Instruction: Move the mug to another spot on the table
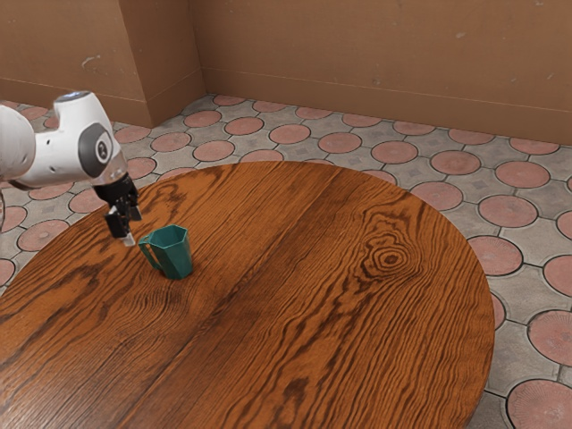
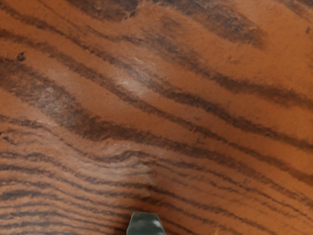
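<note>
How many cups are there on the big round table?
1. The green mug stands upright on the wooden table, toward the exterior view's left side, just beside the gripper.

White arm (image 1: 55, 147) entering from the exterior view's left, its wrist bent downward, with the black gripper (image 1: 125, 232) pointing down and tilted slightly toward that view's right.

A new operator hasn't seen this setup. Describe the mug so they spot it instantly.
On the round, dark-grained wooden table, look near the exterior view's left edge, beside the black two-finger gripper. There stands an upright teal mug with faceted sides; its colour stands out against the brown wood.
</note>
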